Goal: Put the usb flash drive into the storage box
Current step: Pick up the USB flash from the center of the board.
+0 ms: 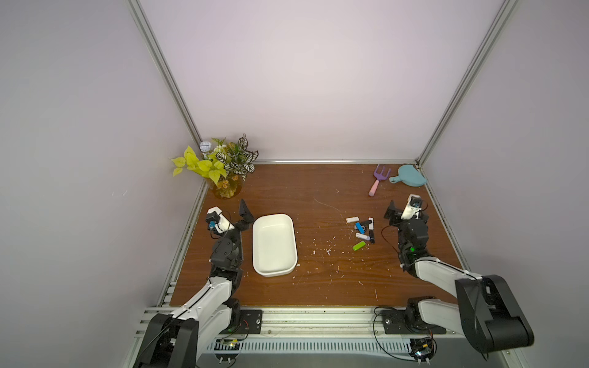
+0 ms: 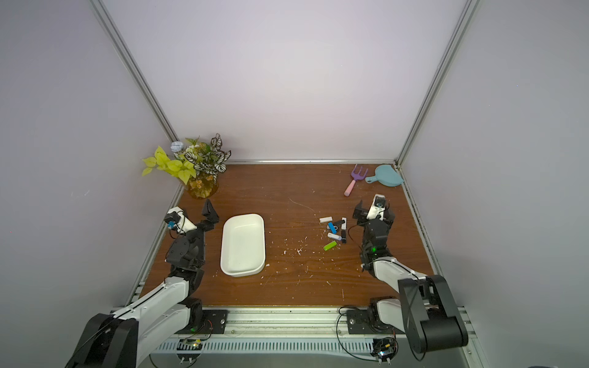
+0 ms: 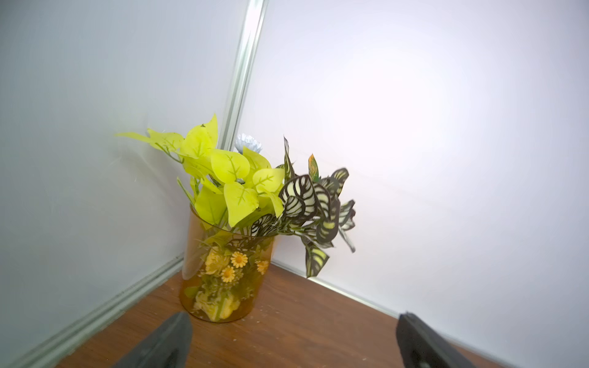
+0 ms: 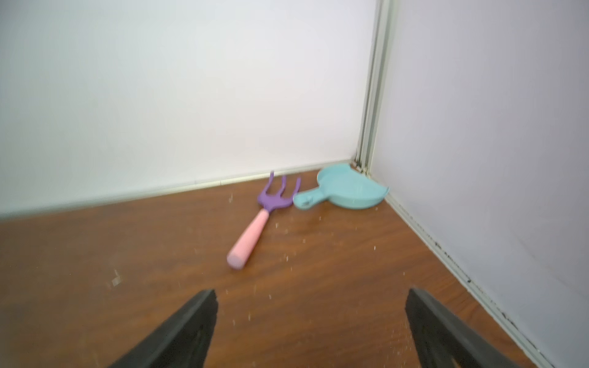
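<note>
Both arms come in from the near edge, so starting there and going left to right. Left tool (image 1: 245, 212) sits over the left side of the brown worktop (image 1: 318, 286), spread all the way open with nothing between its fingers (image 3: 165, 344); from the left wrist view it points at the amber glass vase (image 3: 223, 280) of fake leaves in the back left corner.

Just right of that arm is the storage box (image 1: 274, 270), a shallow white tray with rounded corners. Nothing in it as far as I can see in both top views (image 2: 242, 269).

Further right, past a bunch of white crumbs, is the little pile of usb flash drives (image 1: 363, 231), well apart from the box. White stick (image 1: 352, 219) at the back left, blue one (image 1: 359, 227) in the middle, a few black ones touching or overlapping it, a white-and-purple one (image 1: 363, 236) below, and a green one (image 1: 359, 245) nearest the front, lying a bit separate. None are in the box.

Right tool (image 1: 406, 210) hangs just right of the pile, also wide open and holding nothing, fingers (image 4: 178, 334) aimed at the back right corner. There you get a purple toy rake with a pink handle (image 4: 251, 235) and, just beside it, a light-blue scoop (image 4: 344, 191) tucked into the corner.
</note>
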Controlling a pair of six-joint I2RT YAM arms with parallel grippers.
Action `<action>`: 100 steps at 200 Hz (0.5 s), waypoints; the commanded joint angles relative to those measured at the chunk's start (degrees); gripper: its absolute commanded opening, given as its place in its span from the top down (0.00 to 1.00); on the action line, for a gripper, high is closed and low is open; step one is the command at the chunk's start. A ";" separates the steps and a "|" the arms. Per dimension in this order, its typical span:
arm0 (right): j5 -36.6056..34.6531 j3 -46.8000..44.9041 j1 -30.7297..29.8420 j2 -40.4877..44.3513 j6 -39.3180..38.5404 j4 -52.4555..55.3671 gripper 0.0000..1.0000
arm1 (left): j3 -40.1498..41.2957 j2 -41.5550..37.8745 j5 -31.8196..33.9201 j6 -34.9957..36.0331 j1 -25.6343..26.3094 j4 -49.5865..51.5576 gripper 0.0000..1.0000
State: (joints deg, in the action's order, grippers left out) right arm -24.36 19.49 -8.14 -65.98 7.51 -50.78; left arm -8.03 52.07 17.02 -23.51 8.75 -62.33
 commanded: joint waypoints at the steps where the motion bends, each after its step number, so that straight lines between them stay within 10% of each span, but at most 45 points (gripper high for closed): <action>1: 0.83 3.60 0.29 7.55 9.44 16.51 0.00 | -4.82 -1.60 -16.25 -13.17 -0.97 15.85 0.01; 47: 19.21 10.91 0.18 7.06 12.79 39.86 0.04 | -22.06 10.13 -33.10 -17.01 2.08 48.98 0.01; 100: 22.84 20.27 0.01 -9.69 11.96 54.14 0.22 | -41.42 16.03 -14.40 -5.32 22.02 83.88 0.07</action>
State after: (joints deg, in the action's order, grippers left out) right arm -5.41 35.75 -7.86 -71.02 19.07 -6.28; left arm -42.35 66.08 -3.42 -34.96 24.08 -0.16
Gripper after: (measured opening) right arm 0.826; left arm 0.931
